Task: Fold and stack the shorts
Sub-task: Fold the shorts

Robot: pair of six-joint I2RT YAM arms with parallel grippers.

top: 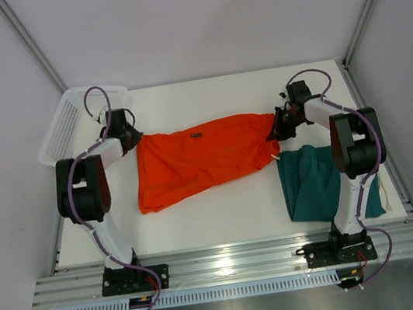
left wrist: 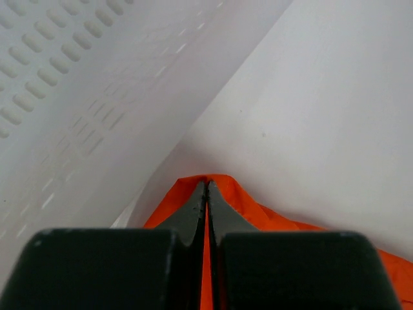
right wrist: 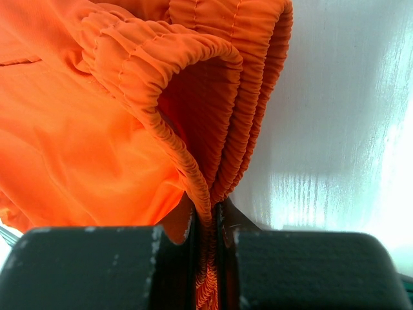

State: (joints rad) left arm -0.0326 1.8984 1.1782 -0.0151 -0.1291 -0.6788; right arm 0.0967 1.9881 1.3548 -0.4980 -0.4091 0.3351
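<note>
The orange shorts (top: 199,160) lie spread across the middle of the white table, stretched between both grippers. My left gripper (top: 131,138) is shut on the far left corner of the orange shorts (left wrist: 258,210), a thin strip of fabric pinched between its fingers (left wrist: 193,210). My right gripper (top: 279,125) is shut on the gathered elastic waistband of the orange shorts (right wrist: 213,116) at the far right end. The teal-green shorts (top: 317,183) lie folded at the near right, partly under the right arm.
A white mesh plastic basket (top: 68,123) stands at the far left corner, close behind the left gripper; its perforated wall (left wrist: 58,58) fills the upper left of the left wrist view. Metal frame rails (top: 231,261) run along the near table edge.
</note>
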